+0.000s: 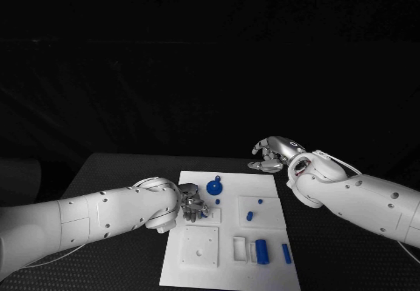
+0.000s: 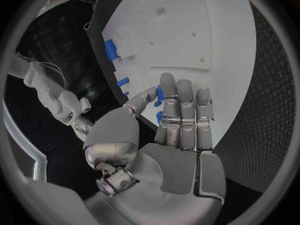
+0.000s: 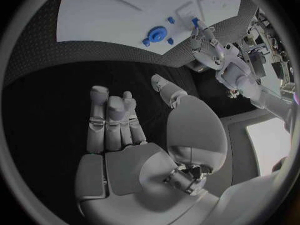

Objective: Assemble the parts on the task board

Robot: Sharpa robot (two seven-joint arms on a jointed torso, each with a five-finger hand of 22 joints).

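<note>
The task board (image 1: 229, 236) lies at the middle of the table (image 1: 114, 176). A gear (image 1: 215, 187) sits at its far end; two pegs (image 1: 261, 247) lie at its near right. The left robot hand (image 1: 192, 206) rests over the board's left edge; the right robot hand (image 1: 271, 154) hangs beyond its far right corner.

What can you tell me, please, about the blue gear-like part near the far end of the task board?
The blue gear-like part is a round, toothed disc with a raised hub, plastic by its look, seen also from the right wrist. It lies flat on the white task board towards its far end, with a small blue piece just beside it. The left hand is close by but apart from it; neither hand touches it.
</note>
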